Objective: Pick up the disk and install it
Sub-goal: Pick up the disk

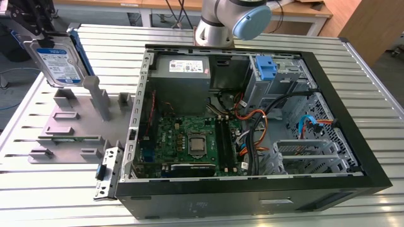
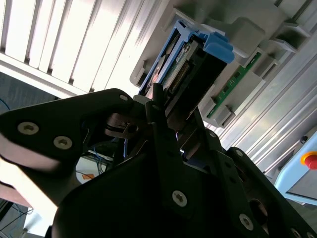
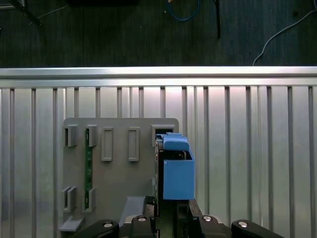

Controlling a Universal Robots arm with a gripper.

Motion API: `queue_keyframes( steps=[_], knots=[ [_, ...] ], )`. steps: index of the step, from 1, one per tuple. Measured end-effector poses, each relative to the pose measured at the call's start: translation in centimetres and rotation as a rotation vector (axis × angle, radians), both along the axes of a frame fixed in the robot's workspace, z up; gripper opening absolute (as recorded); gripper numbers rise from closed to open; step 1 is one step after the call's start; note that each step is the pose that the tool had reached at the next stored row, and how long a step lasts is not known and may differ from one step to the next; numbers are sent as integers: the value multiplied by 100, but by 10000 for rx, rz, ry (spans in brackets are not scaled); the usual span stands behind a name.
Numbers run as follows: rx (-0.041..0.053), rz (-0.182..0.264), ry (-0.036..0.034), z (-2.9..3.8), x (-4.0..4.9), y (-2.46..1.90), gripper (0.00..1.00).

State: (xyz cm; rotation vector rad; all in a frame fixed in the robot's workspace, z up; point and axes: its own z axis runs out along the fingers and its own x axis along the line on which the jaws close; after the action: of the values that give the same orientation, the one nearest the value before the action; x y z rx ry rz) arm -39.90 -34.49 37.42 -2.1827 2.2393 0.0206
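Black walling of the open computer case (image 1: 252, 201) fills the bottom of the exterior view, lying on the ribbed metal surface (image 1: 57, 198). At the upper left of the frame the end effector (image 1: 43, 40) is clamped on the top edge of the disk (image 1: 58, 64), which hangs upright, label showing, above the grey fixture (image 1: 69, 127) and apparently clear of it. A green circuit strip (image 1: 69, 138) sits in the fixture lower down. Inside the case, a blue-latched bay (image 1: 266, 66) stands at the upper right.

In the second wrist view the dark fingers (image 2: 158, 114) close on the disk's end, its connector and blue rail (image 2: 218, 47) pointing toward the fixture at the upper right of the frame.

In the first wrist view the disk shows edge-on at lower centre, hanging over the fixture's right-hand slots.

The pick-up looks done and the carrying phase is in hand; installation has not begun. Any further move calls for a firm, unslipping grip, clearance over the case wall, and the rails squared to a bay.
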Motion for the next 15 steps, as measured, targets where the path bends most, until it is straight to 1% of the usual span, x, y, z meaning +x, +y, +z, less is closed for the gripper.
queue_keyframes(
  steps=[6,15],
  knots=[
    [0,0,-1,32,0,0,35],
    [1,0,-2,112,0,0,35]
  ],
)
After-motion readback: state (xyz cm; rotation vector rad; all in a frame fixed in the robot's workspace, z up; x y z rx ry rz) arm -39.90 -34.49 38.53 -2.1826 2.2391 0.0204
